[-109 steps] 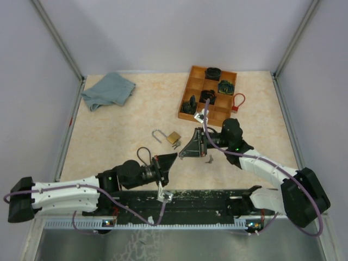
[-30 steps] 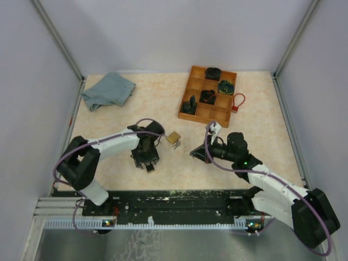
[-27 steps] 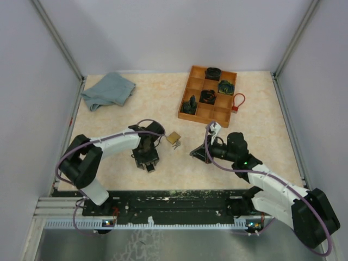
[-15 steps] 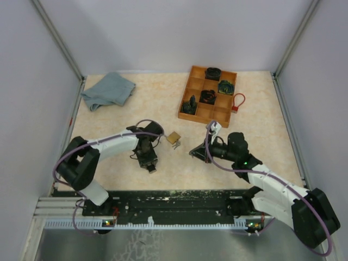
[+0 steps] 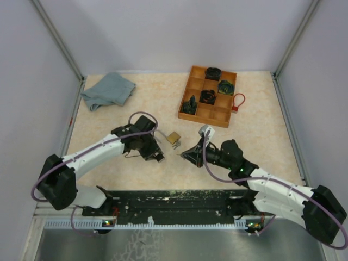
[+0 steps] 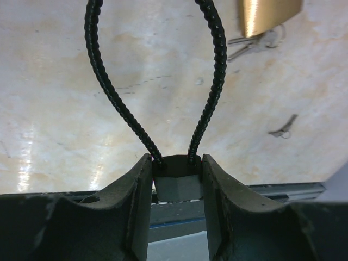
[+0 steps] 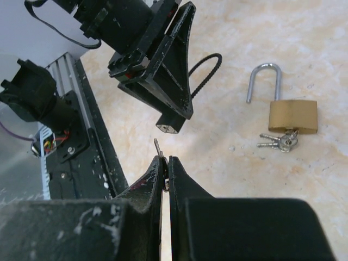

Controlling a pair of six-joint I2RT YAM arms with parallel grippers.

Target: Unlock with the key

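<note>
Left hand (image 6: 176, 163) swung lock (image 6: 177, 185) near key (image 7: 157, 147); gap between.

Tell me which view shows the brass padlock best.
Right wrist. The brass padlock lies whole and sharp there, shackle open, keys beside its body. Left wrist crops it to a blurred piece at the top edge. Top external shows only a small tan block.

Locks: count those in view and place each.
2 for certain: the open brass padlock near the middle of the table, and the black cable lock in the left gripper. The red looped item beside the tray may be a third.
</note>
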